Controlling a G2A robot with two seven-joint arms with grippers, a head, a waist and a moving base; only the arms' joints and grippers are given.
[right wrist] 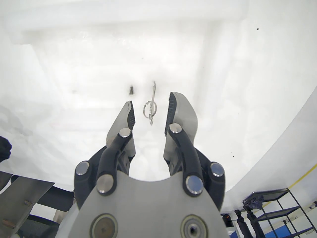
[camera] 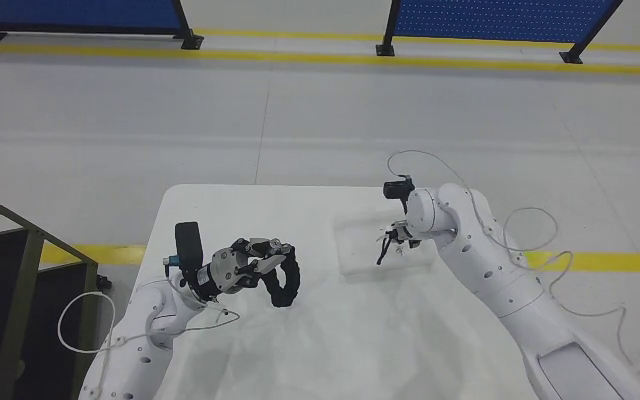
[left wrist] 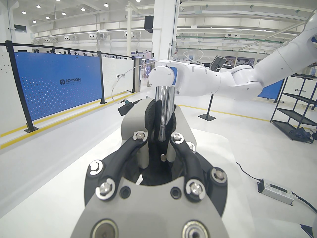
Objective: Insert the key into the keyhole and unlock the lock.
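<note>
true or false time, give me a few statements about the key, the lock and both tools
1. The left tool is shut on the lock. True.
2. The right tool grips the key. False: its jaws are open and the key lies between them, not clamped.
3. A ring is attached to the key. True.
4. The key is already in the keyhole. False: it lies in the clear tray, apart from the lock.
</note>
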